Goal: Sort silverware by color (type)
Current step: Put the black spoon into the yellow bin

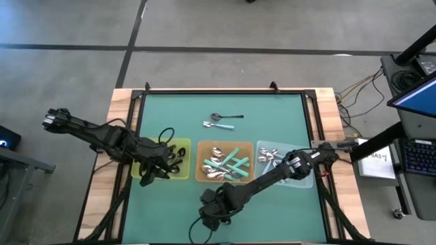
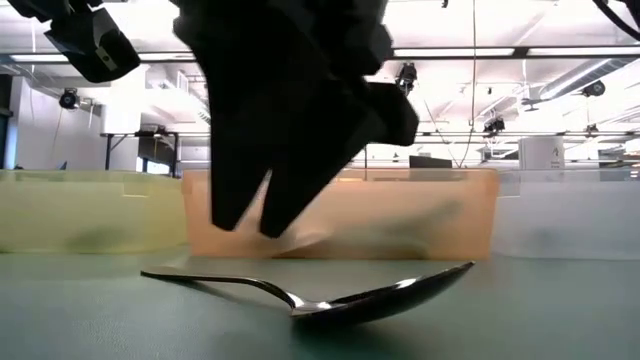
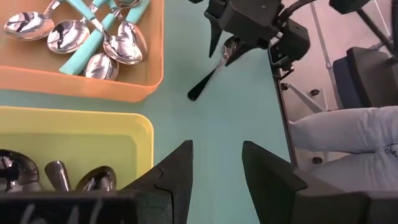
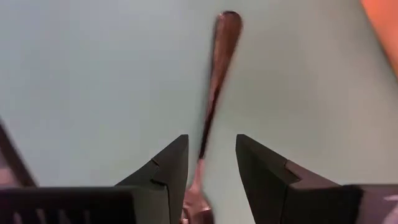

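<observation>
A black-handled spoon (image 2: 310, 295) lies on the green table (image 1: 225, 139) near its front edge, resting on its bowl and handle end. My right gripper (image 4: 211, 162) is open just above it, with one finger on either side of the spoon's neck (image 4: 205, 134), and I see no touch. My left gripper (image 3: 216, 168) is open and empty over the near right corner of the yellow tray (image 1: 178, 144), which holds black spoons (image 3: 93, 179). The orange tray (image 1: 201, 162) holds teal-handled spoons (image 1: 231, 163). The clear tray (image 1: 300, 178) holds silver spoons (image 1: 269, 158).
Two loose spoons lie at the table's far middle, one black-handled (image 1: 228, 117) and one pale blue (image 1: 219, 125). The three trays stand in a row across the middle. A person's leg (image 3: 348, 130) shows beside the table. The spoon under my right gripper lies between the trays and the front edge.
</observation>
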Robot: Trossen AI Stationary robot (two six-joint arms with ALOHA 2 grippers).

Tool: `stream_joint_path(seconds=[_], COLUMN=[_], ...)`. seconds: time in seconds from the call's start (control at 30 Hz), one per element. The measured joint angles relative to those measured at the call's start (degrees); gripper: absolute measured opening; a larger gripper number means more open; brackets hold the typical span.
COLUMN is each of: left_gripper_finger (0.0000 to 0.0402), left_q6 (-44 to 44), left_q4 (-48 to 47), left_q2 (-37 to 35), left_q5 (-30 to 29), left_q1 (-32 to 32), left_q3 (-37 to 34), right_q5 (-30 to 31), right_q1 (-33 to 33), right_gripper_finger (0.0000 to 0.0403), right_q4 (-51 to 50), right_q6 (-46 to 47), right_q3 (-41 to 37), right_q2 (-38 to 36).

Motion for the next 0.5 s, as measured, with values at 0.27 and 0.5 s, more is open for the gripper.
stream_joint_path(seconds=[0.27,0.5], left_gripper_finger=[0.0121,0.0121], left_q6=[0.02,0.02], left_q4=[-0.05,-0.52], left_q2=[-0.33,-0.67], left_q5=[0.00,-0.01], left_q1=[-0.02,0.00], left_q3=[-0.02,-0.02], right_q5=[-1.99,-5.34], right_q1=[0.13,0.35], right_gripper_finger=[0.0125,0.0125], right_q4=[0.39,2.23], right_q6=[4.23,5.29], right_q3=[-2.58,-2.75], right_q2=[0.55,2.41])
